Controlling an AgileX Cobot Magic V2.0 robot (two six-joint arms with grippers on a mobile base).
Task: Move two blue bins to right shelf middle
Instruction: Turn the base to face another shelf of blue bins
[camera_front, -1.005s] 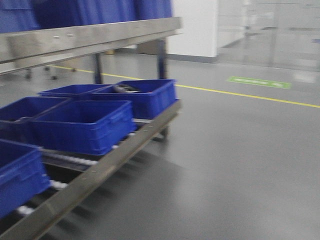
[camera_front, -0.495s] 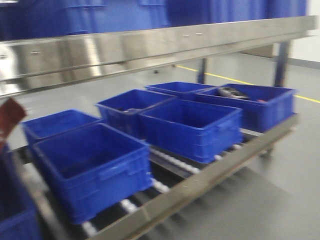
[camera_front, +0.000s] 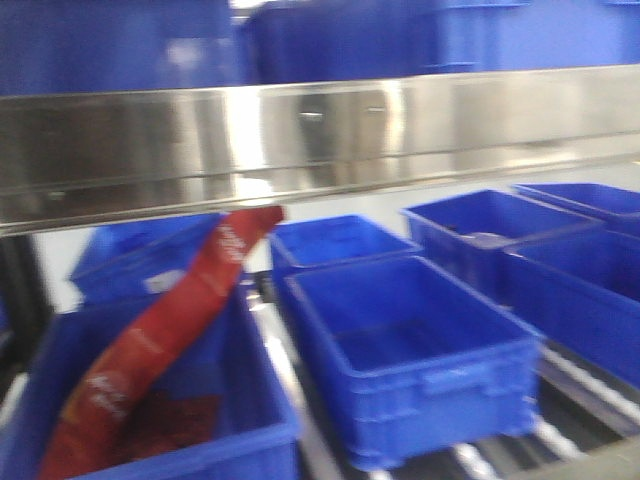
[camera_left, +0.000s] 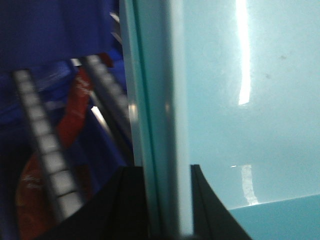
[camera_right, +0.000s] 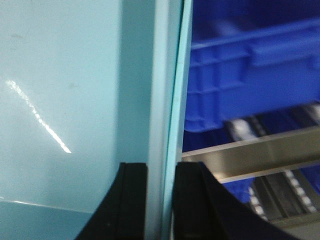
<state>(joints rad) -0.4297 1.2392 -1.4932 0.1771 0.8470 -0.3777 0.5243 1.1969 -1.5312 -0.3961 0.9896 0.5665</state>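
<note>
A pale blue bin (camera_left: 240, 110), judged stiff, smooth and slippery, is held by opposite walls, each wall between the closed fingers of the left claw (camera_left: 167, 200) and right claw (camera_right: 161, 195).

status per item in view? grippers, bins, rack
left gripper: shut on the pale blue bin's rim
right gripper: shut on the pale blue bin's rim
pale blue bin: held by both grippers
red bag: leaning out of a dark blue bin
dark blue bin: on the rollers, looks empty
steel rail: blurred, bins behind it
</note>
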